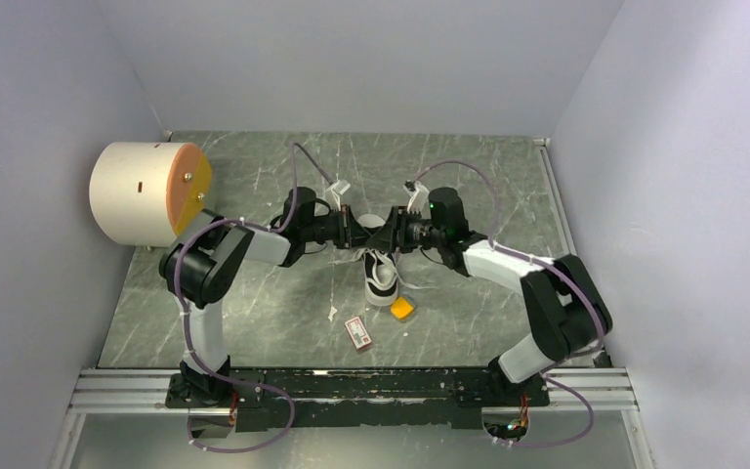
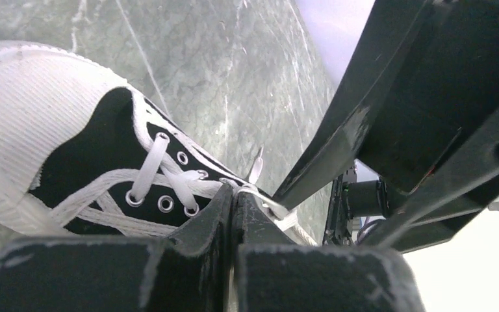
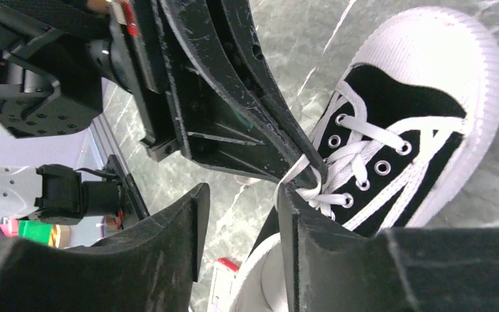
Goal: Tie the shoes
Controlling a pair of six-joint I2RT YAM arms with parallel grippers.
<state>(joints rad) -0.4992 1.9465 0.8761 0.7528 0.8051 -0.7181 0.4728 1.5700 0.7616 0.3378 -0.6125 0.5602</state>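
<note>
Well, the sneaker (image 1: 381, 277) sits mid-bench (image 1: 254, 318) between both arms — left claw (image 2: 234, 195) pinched shut on a lace (image 2: 269, 203), right claw (image 3: 243, 195) standing apart, apparently holding nothing. No bow visible — the tying looks mostly undone.

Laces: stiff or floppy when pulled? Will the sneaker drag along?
Probably floppy: the laces bend limply where the shut left gripper pinches them. The sneaker looks small, and nothing visibly pins it, so a firm pull may drag or tilt it.
</note>
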